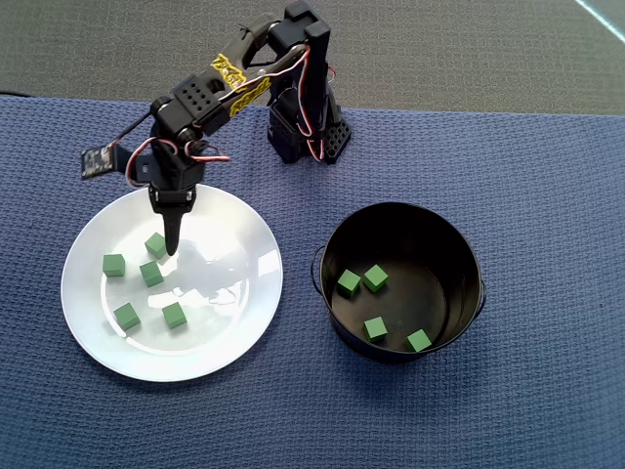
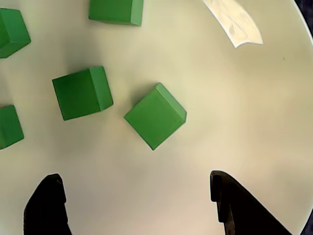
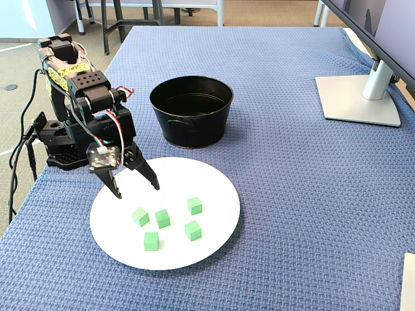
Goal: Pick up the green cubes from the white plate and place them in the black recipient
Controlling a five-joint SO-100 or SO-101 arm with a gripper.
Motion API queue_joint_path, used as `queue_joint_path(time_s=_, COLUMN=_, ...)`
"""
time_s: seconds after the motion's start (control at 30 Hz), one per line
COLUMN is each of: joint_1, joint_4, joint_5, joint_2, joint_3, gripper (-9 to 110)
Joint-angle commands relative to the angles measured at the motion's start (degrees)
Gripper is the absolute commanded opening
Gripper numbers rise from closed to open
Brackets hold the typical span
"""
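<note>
The green cubes are small, matte, hard-edged blocks, and I judge them light and rigid, with flat parallel faces that suit a two-finger pinch and a surface that should not slip once clamped. Five of them lie on the white plate, loosely clustered left of its centre in the overhead view and none touching another; four more already sit on the floor of the black recipient, which stands to the right of the plate and well apart from it. The plate is glossy, so I expect a cube to skate across it if one finger touches before the other. In the wrist view, the nearest cube sits ahead of the jaws and is turned diagonal to them, corner forward, with a second cube just beside it to the left. I would therefore take hold across two opposite flat faces, at mid-height, after rotating the wrist to square the jaws to those faces; a corner-to-corner grip would likely twist the cube out. The gripper hangs over the plate's edge nearest the arm's base, its fingers spread wide and holding nothing, tips pointing down and close above the plate surface. The neighbouring cube leaves little room for the left finger, so I would descend cautiously there. A blue woven cloth covers the table under the plate.
</note>
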Motion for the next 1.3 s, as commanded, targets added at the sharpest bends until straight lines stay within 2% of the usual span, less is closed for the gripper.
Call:
queue_joint_path(time_s=0.0, joint_1=2.20, joint_4=-5.45, joint_5=-11.87, joint_2=-2.72, joint_3=-4.39, gripper=32)
queue_joint_path(time_s=0.27, joint_1=3.08, joint_4=-1.85, joint_5=-29.97, joint_2=-8.35, joint_3=-10.28, gripper=29)
queue_joint_path(time_s=0.4, joint_1=2.29, joint_4=-3.08, joint_5=-33.49, joint_2=-9.40, joint_3=-10.28, gripper=30)
queue_joint_path(time_s=1.17, joint_1=2.29, joint_4=-7.56, joint_5=-34.10, joint_2=-20.04, joint_3=-14.94, gripper=25)
queue_joint_path(time_s=1.23, joint_1=2.20, joint_4=-7.91, joint_5=-33.93, joint_2=-20.13, joint_3=-14.94, gripper=20)
queue_joint_path(time_s=1.27, joint_1=2.11, joint_4=-8.17, joint_5=-33.31, joint_2=-20.13, joint_3=-14.94, gripper=10)
